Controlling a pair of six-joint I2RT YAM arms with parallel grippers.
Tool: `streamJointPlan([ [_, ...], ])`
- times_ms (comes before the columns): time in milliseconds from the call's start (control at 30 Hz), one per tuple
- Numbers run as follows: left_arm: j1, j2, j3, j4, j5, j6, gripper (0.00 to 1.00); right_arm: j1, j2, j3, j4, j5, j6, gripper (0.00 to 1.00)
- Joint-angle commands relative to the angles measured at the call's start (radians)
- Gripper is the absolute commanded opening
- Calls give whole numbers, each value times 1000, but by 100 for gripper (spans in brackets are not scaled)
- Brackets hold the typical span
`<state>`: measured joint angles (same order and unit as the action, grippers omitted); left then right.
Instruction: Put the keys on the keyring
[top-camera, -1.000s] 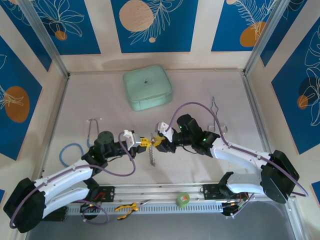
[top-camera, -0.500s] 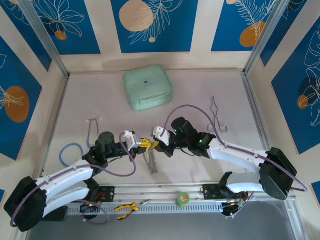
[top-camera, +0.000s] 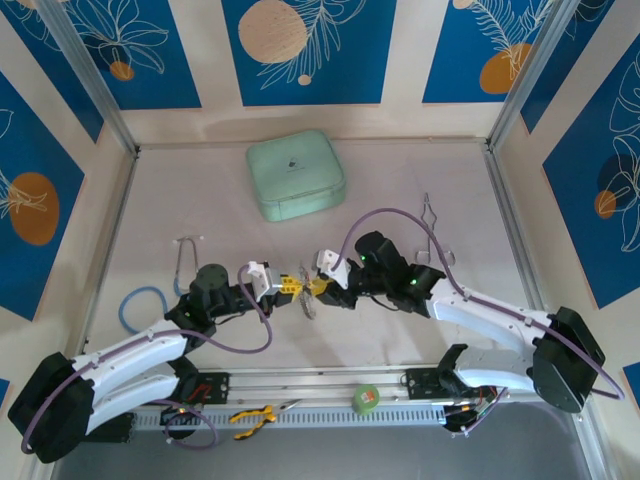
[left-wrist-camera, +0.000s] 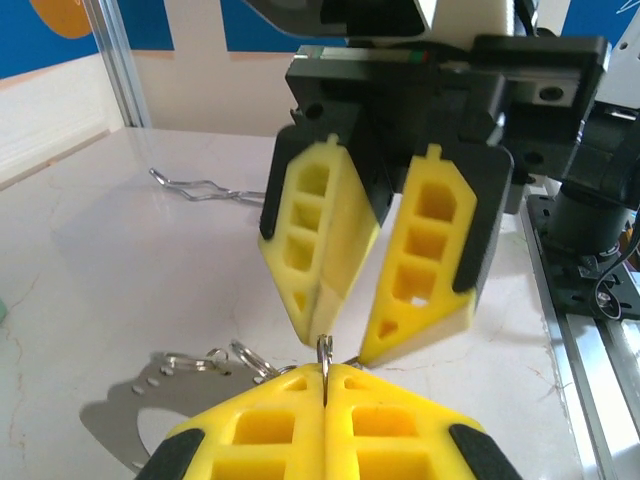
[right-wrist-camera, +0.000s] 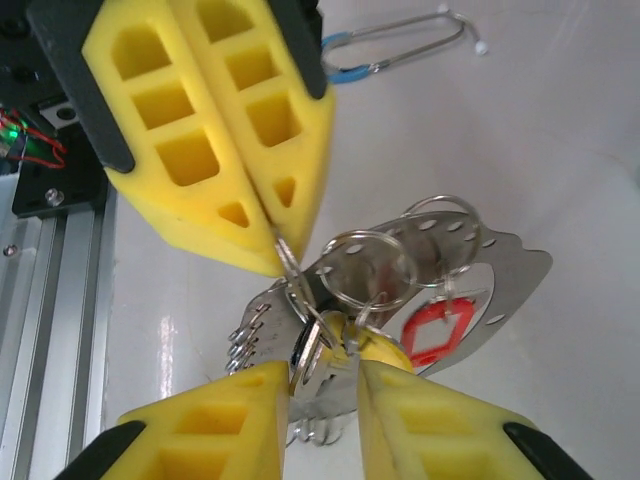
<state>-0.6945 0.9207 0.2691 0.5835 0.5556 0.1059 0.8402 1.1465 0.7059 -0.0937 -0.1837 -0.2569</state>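
left gripper (left-wrist-camera: 325, 374) clamped shut on thin wire of keyring (left-wrist-camera: 324, 352), out in front of mint-green case (top-camera: 296, 176), toward near edge. right gripper (left-wrist-camera: 340, 346) meets it tip to tip at same spot, jaws partly apart, straddling that wire. keys (right-wrist-camera: 437, 330) hang in bunch below both tips, red and yellow heads among small rings and flat silver tag. yellow head sits in gap between right fingers (right-wrist-camera: 210, 420); cannot tell if pinched.
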Motion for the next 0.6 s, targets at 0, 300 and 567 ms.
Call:
streamJointPlan([
  [0, -4, 4, 1, 87, 13, -4, 0, -4, -12, -10, 11, -64, 13, 25],
  [300, -4, 12, 3, 104, 14, -9, 0, 6, 31, -3, 46, -72, 48, 27],
  [567, -3, 10, 1, 101, 8, -5, 0, 5, 26, -8, 31, -109, 65, 35],
])
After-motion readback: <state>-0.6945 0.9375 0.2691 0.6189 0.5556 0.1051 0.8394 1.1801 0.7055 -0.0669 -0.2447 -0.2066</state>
